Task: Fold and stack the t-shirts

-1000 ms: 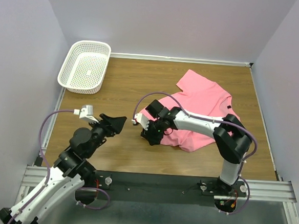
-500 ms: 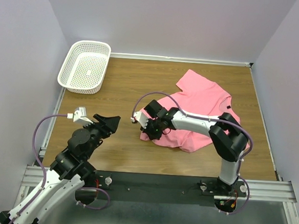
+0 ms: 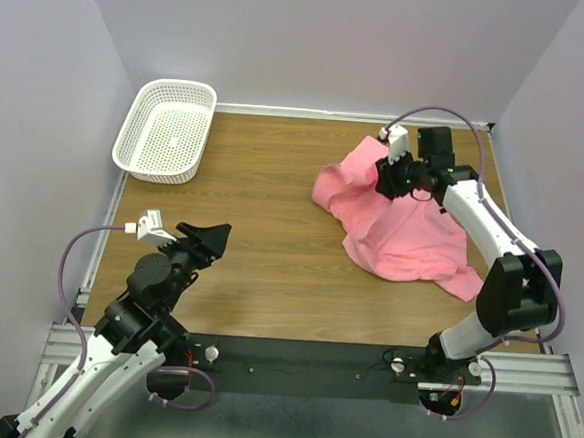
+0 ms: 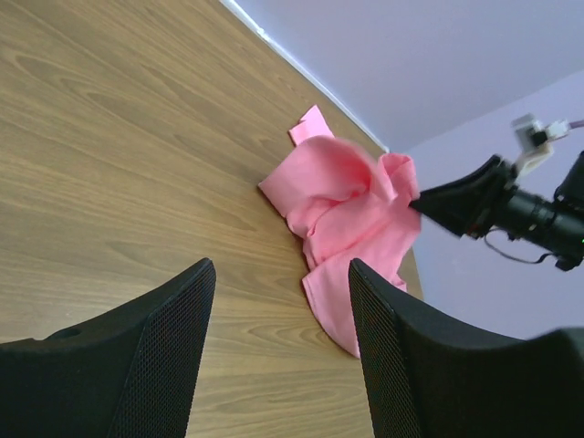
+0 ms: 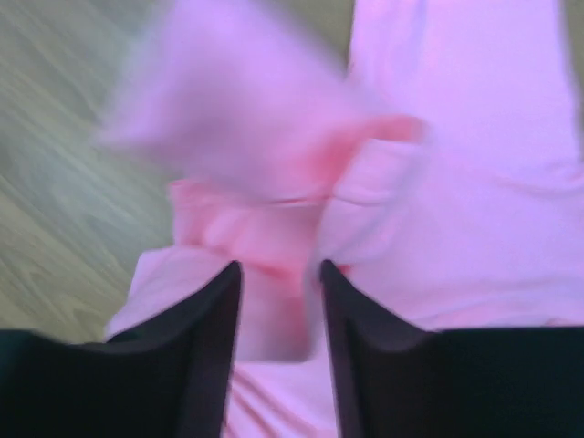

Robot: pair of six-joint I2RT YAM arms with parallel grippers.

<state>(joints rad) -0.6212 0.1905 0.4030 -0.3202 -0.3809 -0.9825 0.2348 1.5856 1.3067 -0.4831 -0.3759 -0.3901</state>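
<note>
The pink t-shirt lies crumpled on the right half of the table, with one part pulled up toward the back. My right gripper is opening and letting go of a fold of it above the table. In the right wrist view the pink cloth sits bunched between the fingers of the gripper. My left gripper is open and empty over the bare wood at the front left, well apart from the shirt. The left wrist view shows its gripper open, the shirt ahead, and the right gripper at the cloth.
A white mesh basket stands empty at the back left corner. Purple walls close the table on three sides. Bare wood lies between the basket and the shirt.
My right gripper has swung from the table's middle to the back right, dragging the shirt's left part up and rightward with it. My left gripper has drawn back a little toward the front left.
</note>
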